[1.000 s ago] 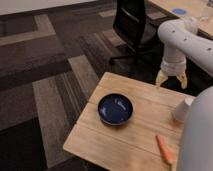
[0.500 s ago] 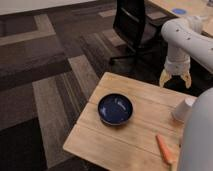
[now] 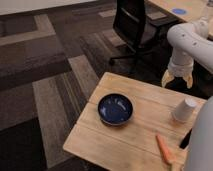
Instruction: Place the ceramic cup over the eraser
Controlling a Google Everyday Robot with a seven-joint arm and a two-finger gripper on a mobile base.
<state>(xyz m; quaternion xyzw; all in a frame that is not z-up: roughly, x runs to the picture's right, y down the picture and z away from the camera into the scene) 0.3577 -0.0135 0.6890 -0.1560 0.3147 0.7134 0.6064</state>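
You are seeing the gripper [image 3: 177,80] hovering clear of the inverted ceramic cup [image 3: 184,110], jaws spread wide, gripping nothing.

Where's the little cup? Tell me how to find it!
Find the wooden table and look along its right side. The ceramic cup stands there, near the open gripper. It is small and white, unlike the dark blue bowl and the orange stick.

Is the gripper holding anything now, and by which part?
Nothing: the gripper hangs open and empty near the far edge of the table, apart from the ceramic cup.
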